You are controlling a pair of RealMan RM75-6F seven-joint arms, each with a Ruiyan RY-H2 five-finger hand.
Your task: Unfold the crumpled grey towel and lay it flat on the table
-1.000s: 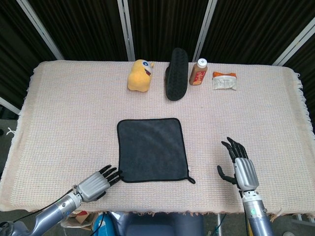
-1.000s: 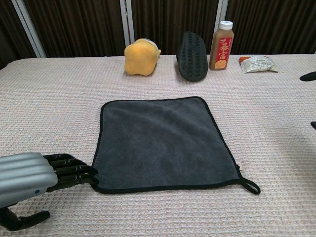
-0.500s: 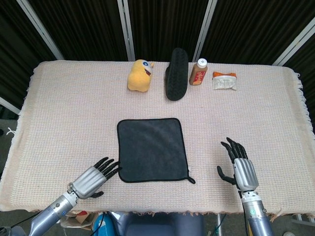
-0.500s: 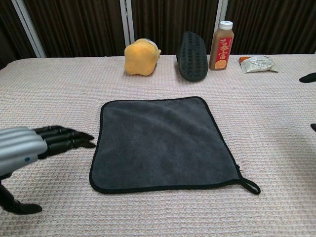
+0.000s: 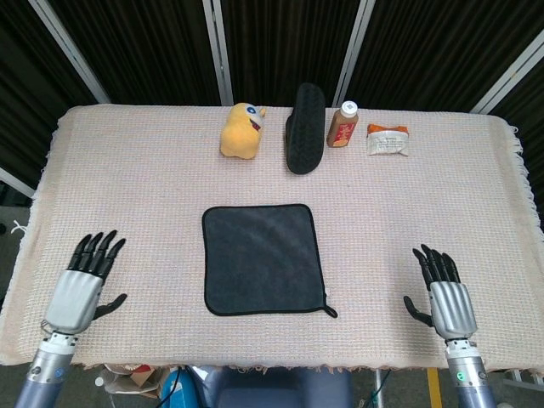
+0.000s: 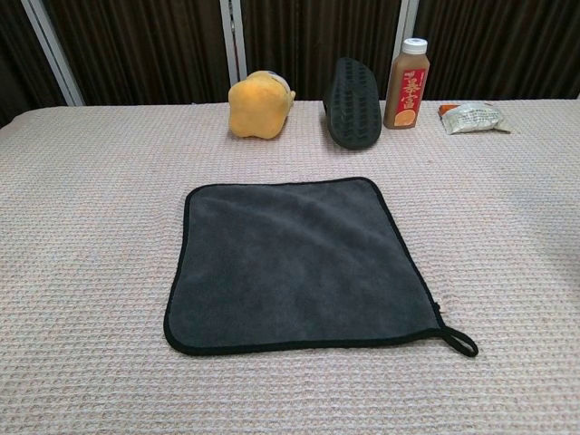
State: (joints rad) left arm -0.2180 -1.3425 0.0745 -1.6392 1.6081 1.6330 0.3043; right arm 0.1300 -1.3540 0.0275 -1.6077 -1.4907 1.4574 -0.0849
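On the table (image 5: 127, 187), draped in a pale woven cloth, the grey towel (image 5: 262, 258) is lying spread flat at the centre, its dark hem showing all round and a small hanging loop (image 6: 459, 342) trailing from the near right corner. It is looking soft, light and limp, likely best pinched at a corner or hem rather than the middle. Both the left hand (image 5: 82, 282) and right hand (image 5: 444, 292) are moving in the air well apart from it, fingers spread, grasping nothing. Their forearms are running out of frame, and the chest view is missing both hands.
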